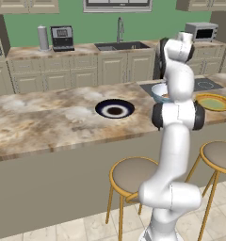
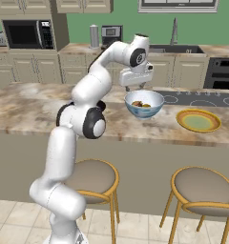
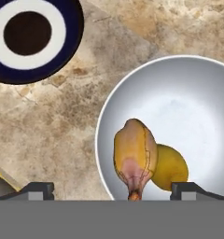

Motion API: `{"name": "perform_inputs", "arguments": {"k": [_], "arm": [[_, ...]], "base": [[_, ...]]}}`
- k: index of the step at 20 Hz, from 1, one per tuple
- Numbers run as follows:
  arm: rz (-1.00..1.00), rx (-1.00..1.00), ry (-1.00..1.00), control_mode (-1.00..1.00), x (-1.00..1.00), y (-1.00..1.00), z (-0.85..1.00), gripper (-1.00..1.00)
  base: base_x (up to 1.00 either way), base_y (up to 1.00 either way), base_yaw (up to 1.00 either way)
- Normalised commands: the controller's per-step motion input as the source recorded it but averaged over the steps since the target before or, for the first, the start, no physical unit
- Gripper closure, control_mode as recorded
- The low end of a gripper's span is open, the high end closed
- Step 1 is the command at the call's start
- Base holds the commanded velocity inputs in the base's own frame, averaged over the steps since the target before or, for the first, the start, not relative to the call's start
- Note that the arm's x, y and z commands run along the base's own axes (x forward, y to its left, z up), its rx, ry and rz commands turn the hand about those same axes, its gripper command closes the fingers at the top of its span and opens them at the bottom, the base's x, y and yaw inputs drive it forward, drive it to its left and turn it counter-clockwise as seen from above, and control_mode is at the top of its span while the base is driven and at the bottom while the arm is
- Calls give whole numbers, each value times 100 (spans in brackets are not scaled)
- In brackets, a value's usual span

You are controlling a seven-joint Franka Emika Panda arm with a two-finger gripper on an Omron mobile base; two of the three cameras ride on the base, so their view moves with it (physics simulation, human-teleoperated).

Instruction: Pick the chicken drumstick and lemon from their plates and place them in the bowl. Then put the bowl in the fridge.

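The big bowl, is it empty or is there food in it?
Not empty. The bowl holds the chicken drumstick and the lemon, side by side.

gripper jaws wide, hanging just above bowl, open air between them, bowl floor taken up by chicken drumstick touching lemon, bare counter between bowl and dark plate, yellow plate near bowl's other side

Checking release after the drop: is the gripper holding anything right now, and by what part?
Nothing is held. The gripper is open above the bowl; the chicken drumstick and lemon lie loose inside the bowl, between but below the fingertips.
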Motion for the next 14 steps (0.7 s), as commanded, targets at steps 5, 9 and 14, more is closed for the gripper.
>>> {"name": "perform_inputs", "arguments": {"k": [5, 9, 14], "arm": [[-20, -24, -23, -100, -41, 40, 0, -100], [-31, -31, -14, -100, -33, 40, -16, -100], [-28, -10, 3, -100, -5, 40, -6, -100]], "base": [[0, 0, 0], [0, 0, 0], [0, 0, 0]]}}
